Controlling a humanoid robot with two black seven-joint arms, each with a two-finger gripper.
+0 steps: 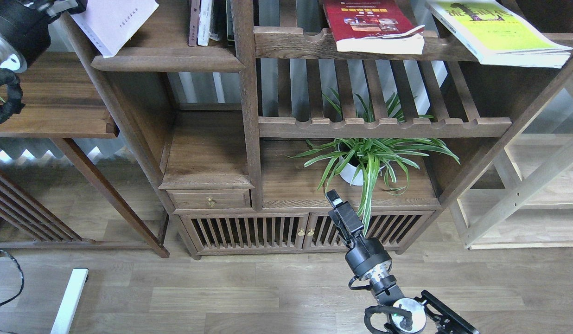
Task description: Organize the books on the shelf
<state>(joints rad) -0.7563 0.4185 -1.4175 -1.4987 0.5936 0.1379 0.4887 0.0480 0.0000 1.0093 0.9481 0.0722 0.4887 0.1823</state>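
Observation:
The pale lavender-white book [115, 21] lies tilted on the dark-brown shelf [168, 62] at the top left, its left corner past the shelf's edge. My left gripper [59, 5] is at that corner, mostly cut off by the top edge, and appears shut on the book. The dark red book [370, 23] and the yellow-green book [495, 30] lie flat on the upper slatted rack [296, 44] to the right. My right gripper [331, 195] hangs low in front of the cabinet, empty; it is dark and its fingers cannot be told apart.
Narrow upright volumes [200, 21] stand at the back right of the shelf. A potted spider plant [367, 160] sits just behind my right gripper. A lower slatted rack [384, 126], a side table [50, 116] at left and a pale shelving unit [532, 185] at right surround the space.

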